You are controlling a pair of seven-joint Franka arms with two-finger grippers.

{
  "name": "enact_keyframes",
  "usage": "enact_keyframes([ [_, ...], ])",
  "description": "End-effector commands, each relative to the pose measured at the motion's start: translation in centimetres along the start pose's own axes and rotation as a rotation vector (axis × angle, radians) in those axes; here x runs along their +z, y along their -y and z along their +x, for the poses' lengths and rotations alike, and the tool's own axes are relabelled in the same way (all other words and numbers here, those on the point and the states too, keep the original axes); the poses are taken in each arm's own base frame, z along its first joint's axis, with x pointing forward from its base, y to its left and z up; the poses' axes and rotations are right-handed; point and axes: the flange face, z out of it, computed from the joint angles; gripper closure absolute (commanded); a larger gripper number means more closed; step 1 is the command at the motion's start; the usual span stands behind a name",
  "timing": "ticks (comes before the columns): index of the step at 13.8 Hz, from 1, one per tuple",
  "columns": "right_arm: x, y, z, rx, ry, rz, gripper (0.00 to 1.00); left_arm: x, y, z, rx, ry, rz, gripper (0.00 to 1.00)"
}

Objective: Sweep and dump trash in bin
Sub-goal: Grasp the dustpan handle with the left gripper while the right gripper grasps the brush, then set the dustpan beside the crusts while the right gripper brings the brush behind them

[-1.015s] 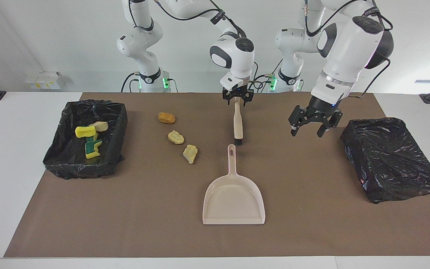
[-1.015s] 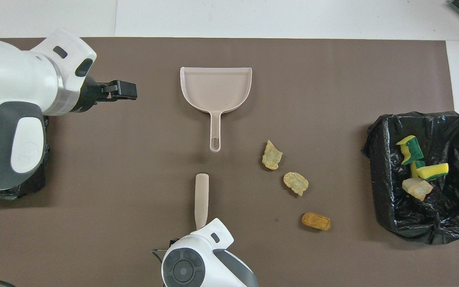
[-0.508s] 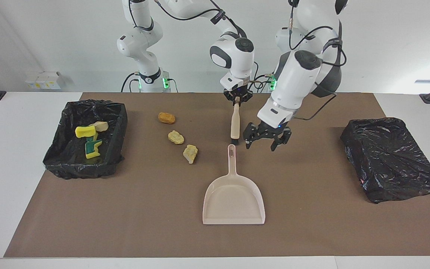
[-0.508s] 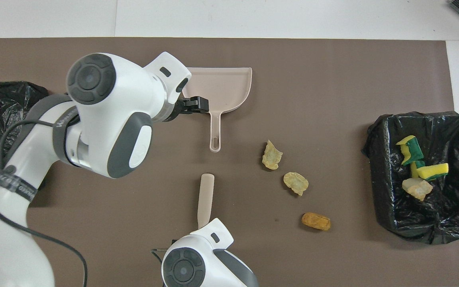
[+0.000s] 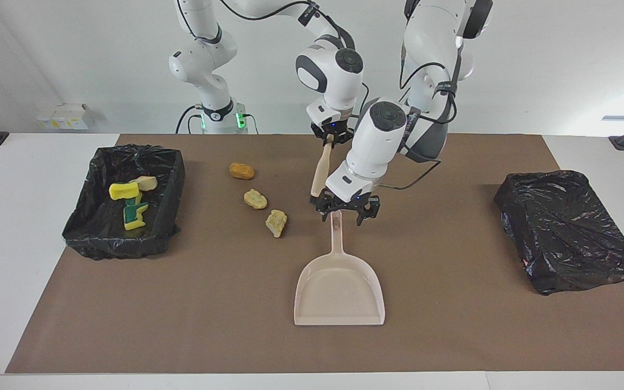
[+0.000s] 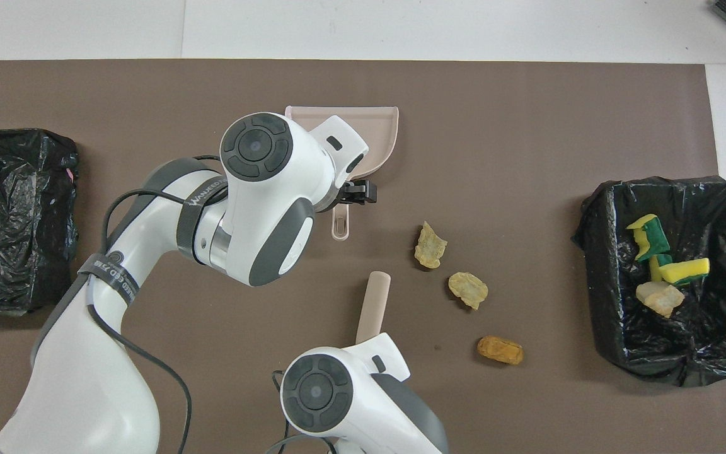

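Observation:
Three tan and brown trash lumps (image 5: 276,222) (image 6: 430,246) lie in a row on the brown mat, with more trash as yellow and green sponge pieces (image 5: 128,203) in the open black-lined bin (image 5: 128,244) (image 6: 602,315). My right gripper (image 5: 329,140) is shut on the top of the beige brush (image 5: 321,169) (image 6: 374,306), which hangs tilted above the mat. The beige dustpan (image 5: 339,292) (image 6: 379,135) lies flat. My left gripper (image 5: 344,215) (image 6: 355,192) is open, its fingers well above the dustpan's handle end.
A second bin wrapped in black bag (image 5: 566,230) (image 6: 10,214) sits at the left arm's end of the table. The brown mat (image 5: 209,303) covers most of the white table. The left arm's wrist hides part of the dustpan in the overhead view.
The left arm swung from beside the wrapped bin to above the dustpan handle and lowered, still open. The right gripper shut on the brush, lifted it and tilted its lower end toward the trash.

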Motion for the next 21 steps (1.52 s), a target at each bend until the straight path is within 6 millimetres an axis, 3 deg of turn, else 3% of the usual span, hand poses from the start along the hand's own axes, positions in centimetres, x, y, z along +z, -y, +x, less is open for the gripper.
enact_keyframes([
  [1,-0.8,-3.7,2.6,0.121,0.062,-0.072,1.0,3.0,-0.8,-0.2,0.004,0.028,0.063,0.0],
  [3,-0.1,-6.6,5.6,0.196,0.113,-0.142,1.0,6.2,-1.9,-1.1,0.016,0.044,0.115,0.0],
  [5,0.5,-9.9,9.0,0.27,0.151,-0.195,1.0,6.4,-1.7,-0.9,0.017,0.042,0.119,0.0],
  [8,-0.6,-14.9,12.0,0.36,0.209,-0.217,1.0,6.1,-1.5,-0.5,0.029,0.026,0.14,0.0],
  [10,-1.0,-16.6,11.2,0.382,0.234,-0.245,1.0,5.1,-1.1,0.2,0.019,0.008,0.136,0.0],
  [12,0.8,-17.6,8.7,0.416,0.247,-0.229,1.0,4.9,-1.0,0.5,0.014,0.004,0.131,0.02],
  [13,2.0,-18.2,7.5,0.461,0.239,-0.181,1.0,5.0,-1.0,0.5,0.013,0.007,0.128,0.1],
  [14,3.6,-18.9,6.0,0.472,0.238,-0.141,1.0,4.9,-1.1,0.4,0.013,0.01,0.126,0.31],
  [15,4.7,-19.4,4.6,0.474,0.229,-0.098,1.0,4.9,-1.1,0.4,0.012,0.01,0.125,0.43],
  [17,5.8,-19.9,3.9,0.48,0.231,-0.045,1.0,4.8,-1.4,0.2,0.015,0.008,0.123,0.55],
  [18,5.9,-19.7,4.1,0.477,0.223,-0.032,1.0,4.9,-1.4,0.2,0.016,0.017,0.129,0.72],
  [19,5.8,-19.4,4.5,0.464,0.205,-0.001,1.0,5.0,-1.0,0.2,0.012,0.028,0.137,1.0],
  [21,5.7,-18.5,5.6,0.421,0.164,0.062,1.0,3.6,-0.5,0.8,0.035,0.002,0.154,1.0],
])
